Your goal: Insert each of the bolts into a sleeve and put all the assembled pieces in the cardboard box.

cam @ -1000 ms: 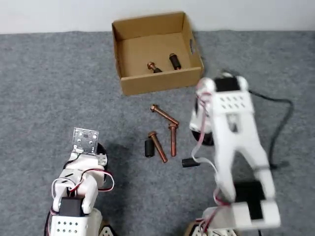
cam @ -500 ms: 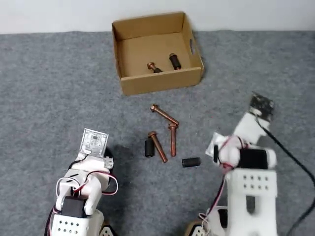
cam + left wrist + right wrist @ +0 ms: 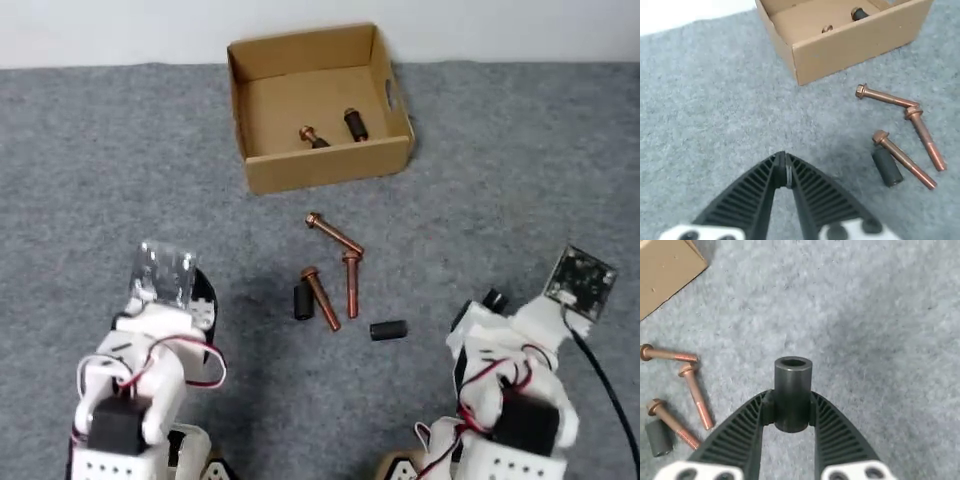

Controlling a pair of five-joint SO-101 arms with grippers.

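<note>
- My left gripper (image 3: 785,169) hangs over the grey carpet (image 3: 90,150), jaws pressed together.
- Cardboard box (image 3: 322,168): two assembled pieces (image 3: 312,137) inside.
- On the carpet: three loose bolts (image 3: 333,234) and two loose sleeves (image 3: 303,301).
- My right gripper (image 3: 791,404) clamps one upright sleeve (image 3: 792,382).

The bolts (image 3: 352,288) are copper, sleeves (image 3: 387,329) black, box (image 3: 330,166) brown, carpet (image 3: 100,180) grey.

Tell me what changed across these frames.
The right arm pulled back from near the cardboard box to its base; the right gripper is shut on a sleeve. The left gripper rose slightly. The three loose bolts, two loose sleeves and the box stayed put.
</note>
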